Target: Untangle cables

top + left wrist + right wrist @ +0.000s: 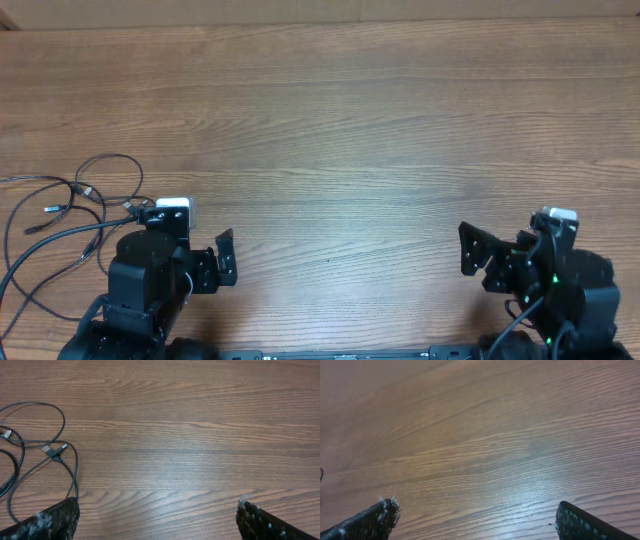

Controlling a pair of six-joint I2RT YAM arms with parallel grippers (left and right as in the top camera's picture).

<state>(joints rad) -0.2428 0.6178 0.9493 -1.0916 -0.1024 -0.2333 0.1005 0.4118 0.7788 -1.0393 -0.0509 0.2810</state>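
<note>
The cables are thin black cords with small plugs, lying in tangled loops on the wooden table at the left. In the left wrist view the cables loop at the left edge, with a USB plug showing. My left gripper is open and empty, just right of the tangle; in the left wrist view only bare wood lies between its fingers. My right gripper is open and empty at the front right, far from the cables, and in the right wrist view it is over bare wood.
Both arm bases sit at the table's front edge. The cables run off the table's left edge and toward the front left corner.
</note>
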